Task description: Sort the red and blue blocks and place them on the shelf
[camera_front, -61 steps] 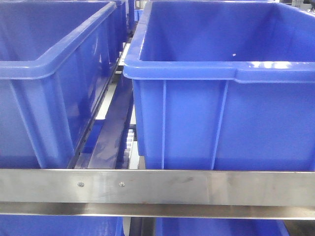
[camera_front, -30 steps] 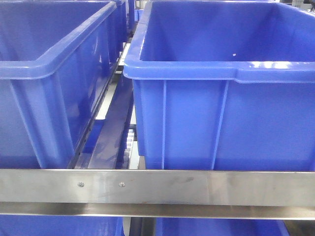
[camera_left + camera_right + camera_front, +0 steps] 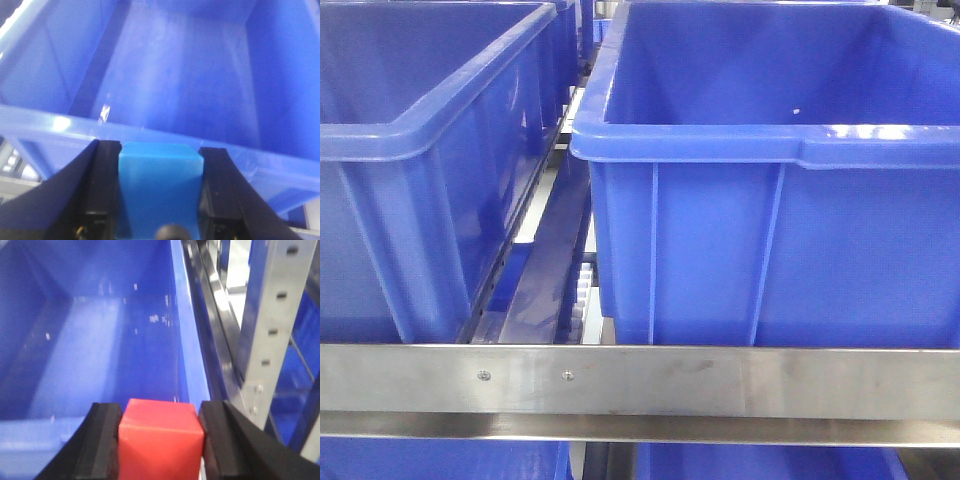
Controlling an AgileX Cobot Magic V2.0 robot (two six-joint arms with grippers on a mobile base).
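Observation:
In the left wrist view my left gripper [image 3: 160, 150] is shut on the blue block [image 3: 160, 190], held just above the near rim of a large blue bin [image 3: 175, 85]. In the right wrist view my right gripper [image 3: 161, 412] is shut on the red block [image 3: 160, 440], held over the near right corner of another blue bin [image 3: 90, 340]. The steel shelf shows its front rail [image 3: 640, 385] in the front view, with white rollers [image 3: 582, 290] between the bins. Neither gripper nor either block shows in the front view.
Two large blue bins [image 3: 420, 170] [image 3: 770, 180] stand side by side on the shelf tier, with more bins below the rail. A perforated steel upright [image 3: 270, 325] stands close to the right of the right-hand bin.

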